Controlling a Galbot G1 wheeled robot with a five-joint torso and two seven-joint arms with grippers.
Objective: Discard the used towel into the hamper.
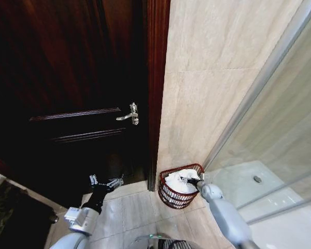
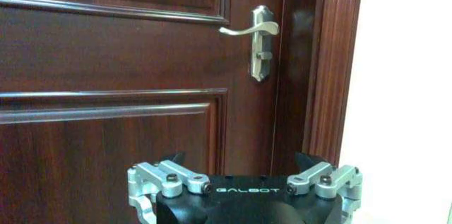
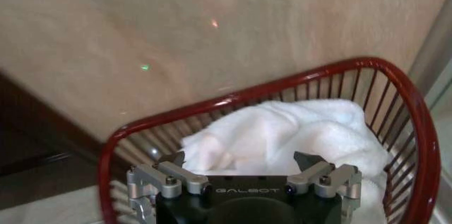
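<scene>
The hamper (image 1: 169, 200), a dark red wire basket, stands on the tiled floor against the beige wall, beside the door frame. A white towel (image 1: 176, 181) lies bunched inside it and lies below the rim. My right gripper (image 1: 189, 181) is at the hamper's rim, right over the towel. In the right wrist view its jaws stand spread, the gripper (image 3: 240, 158) open just above the towel (image 3: 297, 128), with the hamper's red rim (image 3: 418, 128) curving around. My left gripper (image 1: 105, 181) is held level, open and empty, a little below the door handle, facing the door (image 2: 106, 128).
A dark wooden door (image 1: 67, 78) with a metal lever handle (image 1: 129, 115) is to the left of the hamper. A glass shower screen (image 1: 280, 119) runs along the right. A dark mat (image 1: 10, 218) lies at the lower left.
</scene>
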